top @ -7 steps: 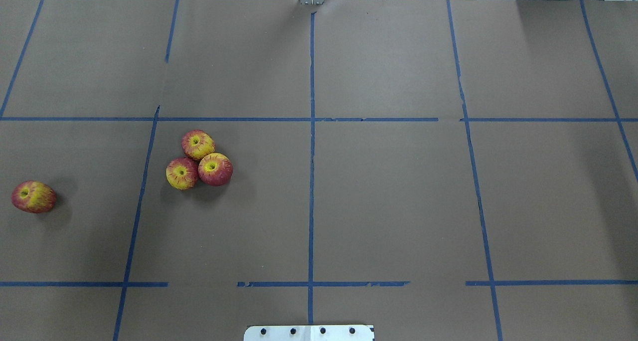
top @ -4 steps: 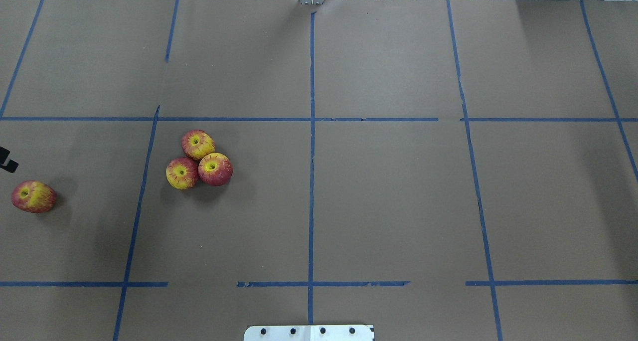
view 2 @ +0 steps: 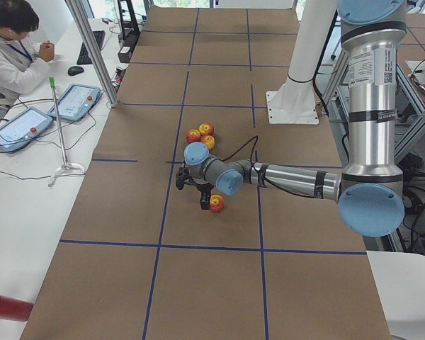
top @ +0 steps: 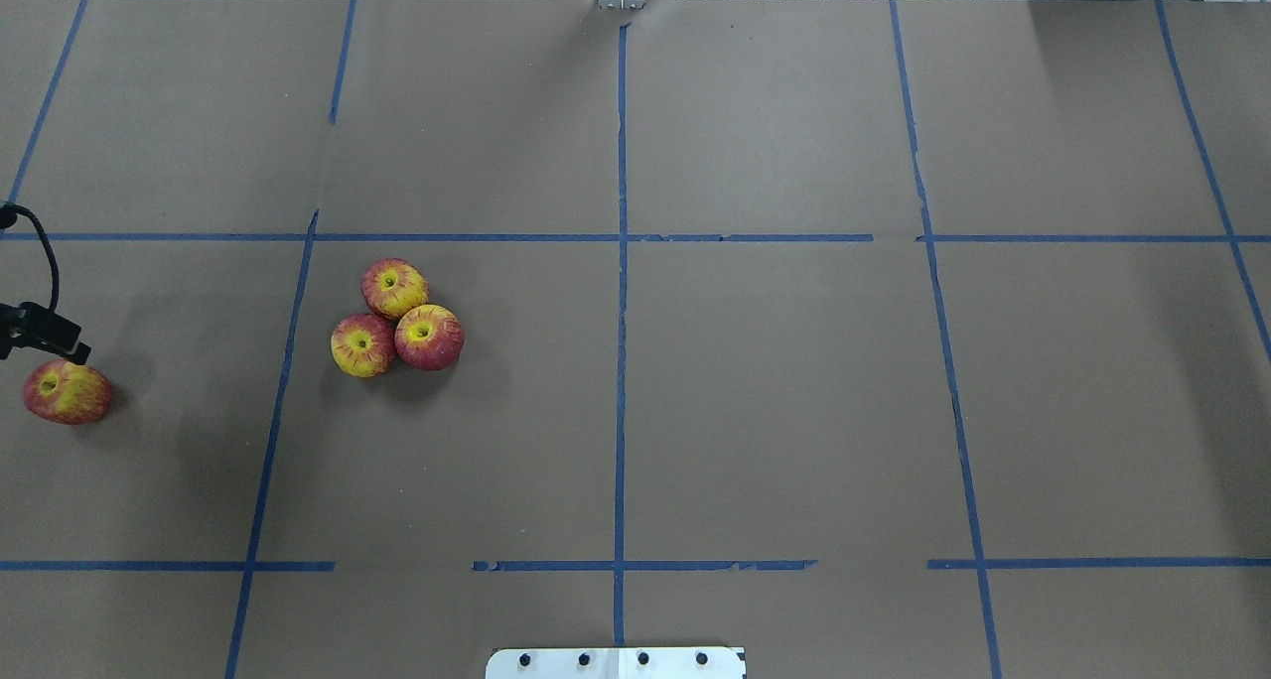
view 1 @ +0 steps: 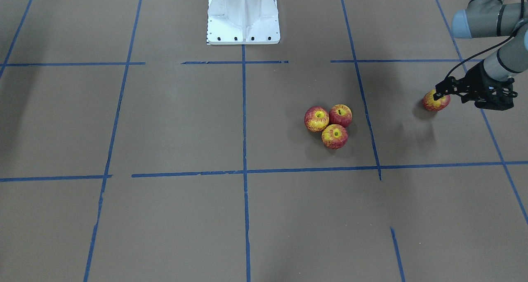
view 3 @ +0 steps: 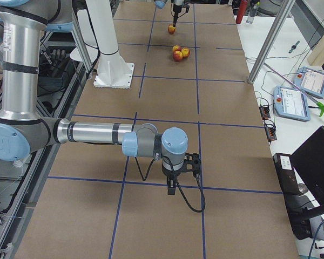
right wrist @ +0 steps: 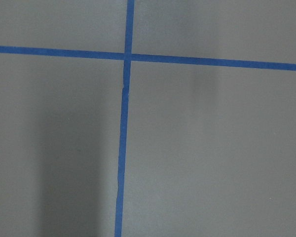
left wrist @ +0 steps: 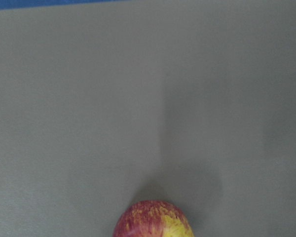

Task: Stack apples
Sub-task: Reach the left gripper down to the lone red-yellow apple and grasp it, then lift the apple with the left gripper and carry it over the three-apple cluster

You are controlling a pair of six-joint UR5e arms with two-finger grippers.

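Observation:
Three apples (top: 395, 288) (top: 362, 345) (top: 429, 338) sit touching in a cluster left of the table's middle; the cluster also shows in the front view (view 1: 334, 136). A fourth apple (top: 67, 392) lies alone near the left edge, on its side, and shows in the front view (view 1: 435, 102) and at the bottom of the left wrist view (left wrist: 154, 219). My left gripper (view 1: 441, 90) hovers just above and beside this apple, looks open and holds nothing. My right gripper (view 3: 175, 183) points down over bare table far to the right; I cannot tell if it is open.
Brown paper with blue tape grid lines (top: 620, 361) covers the table. The robot's white base (view 1: 243, 14) stands at the near middle edge. An operator (view 2: 14, 49), tablets and a metal pole (view 2: 92, 49) are beyond the far edge.
My left gripper has come into the overhead view from the left edge and moved closer to the lone apple. The apples have not moved.

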